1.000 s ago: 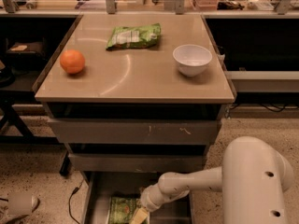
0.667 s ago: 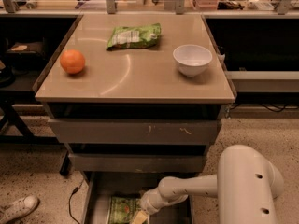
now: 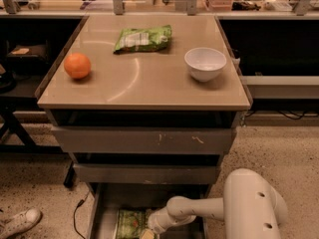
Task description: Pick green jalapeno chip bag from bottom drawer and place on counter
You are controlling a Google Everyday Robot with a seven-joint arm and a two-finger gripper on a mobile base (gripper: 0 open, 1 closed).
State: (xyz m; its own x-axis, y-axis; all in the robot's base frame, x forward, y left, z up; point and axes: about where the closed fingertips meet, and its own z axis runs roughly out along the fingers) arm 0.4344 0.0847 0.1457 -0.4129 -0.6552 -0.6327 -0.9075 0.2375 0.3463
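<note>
The green jalapeno chip bag (image 3: 130, 223) lies flat on the floor of the open bottom drawer (image 3: 102, 210), near the picture's lower edge, partly cut off. My gripper (image 3: 148, 231) is down inside the drawer at the bag's right edge, on the end of my white arm (image 3: 199, 210), which reaches in from the lower right. The gripper's tip is cut off by the frame edge. The beige counter (image 3: 144, 86) tops the grey cabinet above.
On the counter sit an orange (image 3: 77, 65) at left, a paler green bag (image 3: 143, 38) at the back and a white bowl (image 3: 205, 63) at right. Two shut drawer fronts (image 3: 142, 141) lie above the open drawer. A shoe (image 3: 19, 222) and a cable (image 3: 77, 210) are on the floor at left.
My arm has shifted a little left and lower into the drawer, with the gripper staying at the bag's right edge. The shoe at lower left has moved.
</note>
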